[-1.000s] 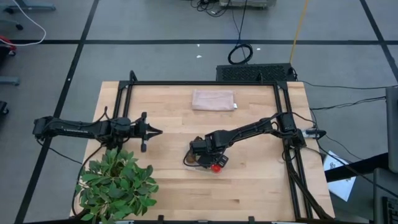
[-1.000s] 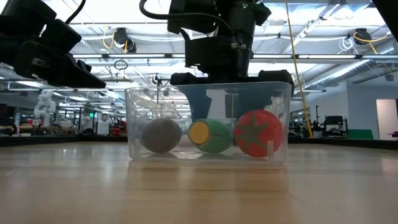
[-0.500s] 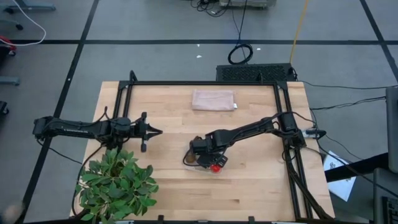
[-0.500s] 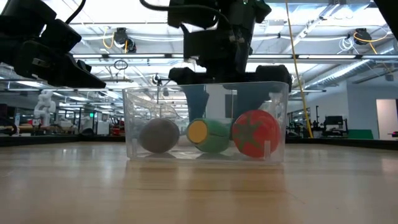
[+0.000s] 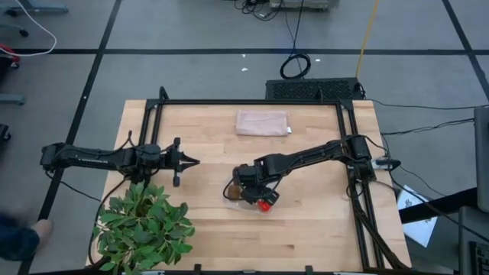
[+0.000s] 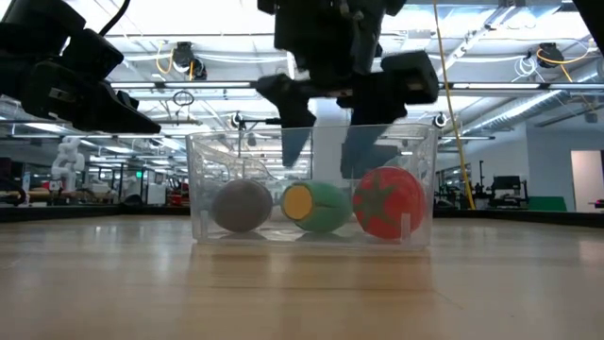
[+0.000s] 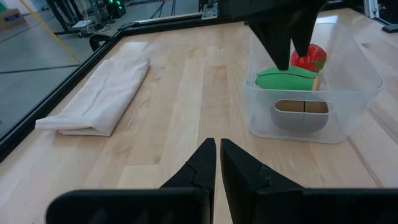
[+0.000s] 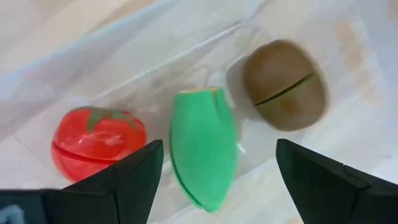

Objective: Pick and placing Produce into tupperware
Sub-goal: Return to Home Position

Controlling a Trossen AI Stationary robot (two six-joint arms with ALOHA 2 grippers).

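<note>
The right gripper's fingers [image 8: 134, 177] are spread wide apart and hold nothing. The right gripper [image 5: 246, 186] hangs directly above the tupperware [image 6: 203, 179], near the middle of the table [image 5: 206, 130], with its arm reaching in from the table's right edge. In the low view, both fingertips reach below the container's rim.

The tupperware is clear and stands flat on the wood. It contains all three pieces of produce in a single row:
- the kiwi [image 6: 243, 205] at one end, brown, with a dark seam line across it
- the green oval [image 6: 319, 206] in the middle, with a yellow end face turned toward the low camera
- the tomato [image 6: 388, 201] at the other end, red with a green star-shaped top

The right wrist view looks straight down on the row; the green oval lies between the two spread fingers. The items lie close together, but whether they touch cannot be determined.

The left gripper [image 5: 187, 161] waits above the left half of the table, well apart from the container, its fingers [image 7: 202, 165] pressed nearly together with nothing between them.

A folded beige cloth [image 5: 262, 122] lies flat near the table's far edge. A leafy potted plant [image 5: 145, 225] occupies the near left corner
</note>
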